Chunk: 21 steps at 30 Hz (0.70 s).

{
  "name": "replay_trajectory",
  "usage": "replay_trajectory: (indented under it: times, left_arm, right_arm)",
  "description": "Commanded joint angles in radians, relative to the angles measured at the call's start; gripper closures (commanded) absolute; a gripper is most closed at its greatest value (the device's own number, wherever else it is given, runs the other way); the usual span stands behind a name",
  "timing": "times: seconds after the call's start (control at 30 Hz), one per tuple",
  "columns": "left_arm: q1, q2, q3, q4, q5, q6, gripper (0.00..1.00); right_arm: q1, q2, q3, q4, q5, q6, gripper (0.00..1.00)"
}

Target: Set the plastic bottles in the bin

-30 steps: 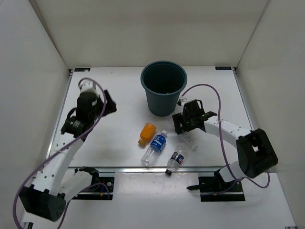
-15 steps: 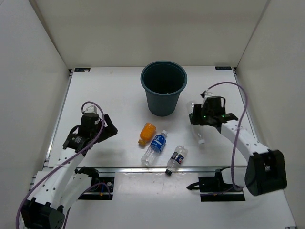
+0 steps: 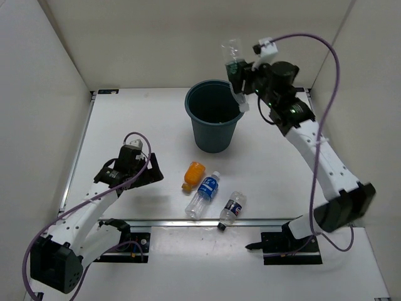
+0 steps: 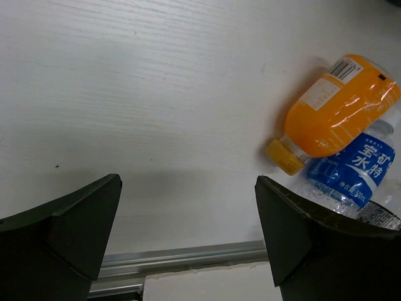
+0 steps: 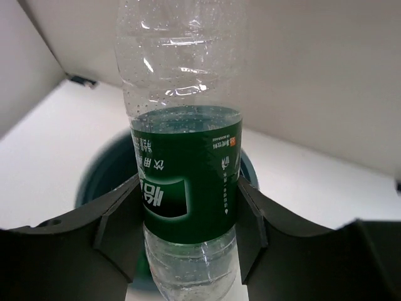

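Observation:
My right gripper (image 3: 238, 74) is shut on a clear bottle with a dark green label (image 3: 234, 59), held high over the right rim of the dark teal bin (image 3: 215, 116). In the right wrist view the bottle (image 5: 187, 182) stands between my fingers with the bin (image 5: 100, 172) below it. My left gripper (image 3: 152, 170) is open and empty, low over the table, left of the orange bottle (image 3: 193, 174). A blue-label bottle (image 3: 204, 194) and a dark-label bottle (image 3: 232, 209) lie beside it. The left wrist view shows the orange bottle (image 4: 337, 111) and the blue label (image 4: 354, 170). No green bottle shows.
White walls enclose the table on three sides. A metal rail (image 3: 188, 222) runs along the near edge, also in the left wrist view (image 4: 182, 258). The arm bases stand below it.
My right arm lifted the dark-green-label bottle from beside the bin to high above its right rim. My left gripper lowered and moved right toward the orange bottle.

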Motion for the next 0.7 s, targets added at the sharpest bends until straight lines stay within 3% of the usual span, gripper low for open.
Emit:
replay_trajectory:
  times: [0.0,0.17,0.27,0.43,0.5,0.53,0.6,0.67]
  left_arm:
    - [-0.035,0.0,0.029,0.004,0.013,0.024,0.02]
    - [-0.066,-0.04,0.023,0.023,0.042,0.024,0.02]
    - [-0.069,-0.051,0.027,0.024,0.047,0.044,0.02]
    - [-0.079,-0.007,0.067,0.006,0.034,0.126,0.02]
    - [-0.096,0.032,0.087,0.018,0.021,0.148,0.01]
    - [-0.109,0.062,0.098,0.018,0.019,0.16,0.01]
    - [-0.13,0.118,0.136,0.039,0.031,0.189,0.01]
    - [-0.177,0.18,0.154,0.064,0.037,0.206,0.01]
  right_arm:
    - [0.04,0.192,0.144,0.124,-0.03,-0.03,0.61]
    - [0.078,0.425,0.334,0.18,-0.096,-0.083,0.56]
    - [0.079,0.487,0.413,0.123,-0.1,-0.07,0.54]
    - [0.1,0.38,0.249,0.213,-0.096,-0.08,0.44]
    - [0.094,0.323,0.197,0.226,-0.079,-0.079,0.3]
    - [0.094,0.315,0.184,0.212,-0.082,-0.083,0.17]
    - [0.083,0.269,0.18,0.174,-0.074,-0.081,0.05]
    - [0.079,0.222,0.154,0.149,-0.03,-0.099,0.01]
